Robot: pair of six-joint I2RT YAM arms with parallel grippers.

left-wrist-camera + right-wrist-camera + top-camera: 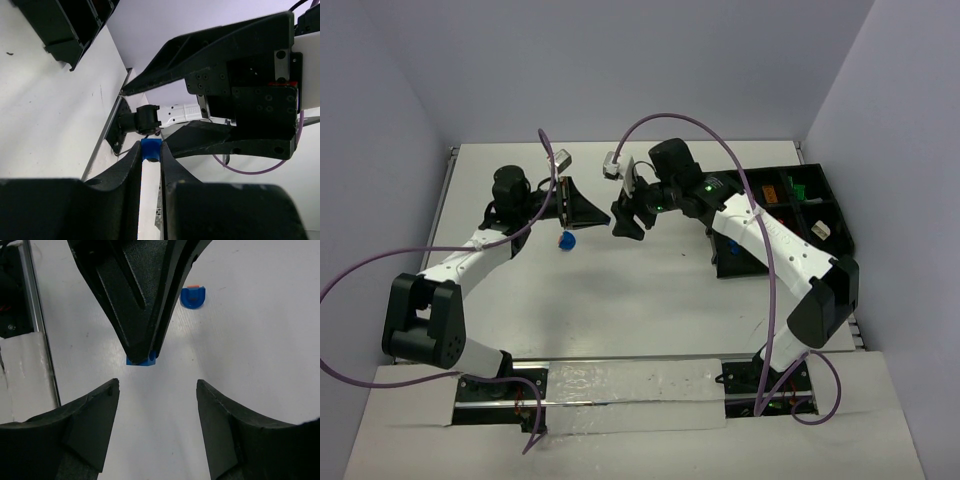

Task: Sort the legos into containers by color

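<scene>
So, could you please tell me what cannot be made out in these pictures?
- Top view: the right arm hides part of the tray; its legos are too small.
- Left wrist: the left gripper covers most of the blue brick.
- Right wrist: orange mark on the loose blue piece is unclear.

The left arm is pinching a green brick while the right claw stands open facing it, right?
Not quite: the left wrist view shows the brick in the left gripper is blue, not green. The right gripper does stand open facing it.

no readable text, labels or numbers
</scene>
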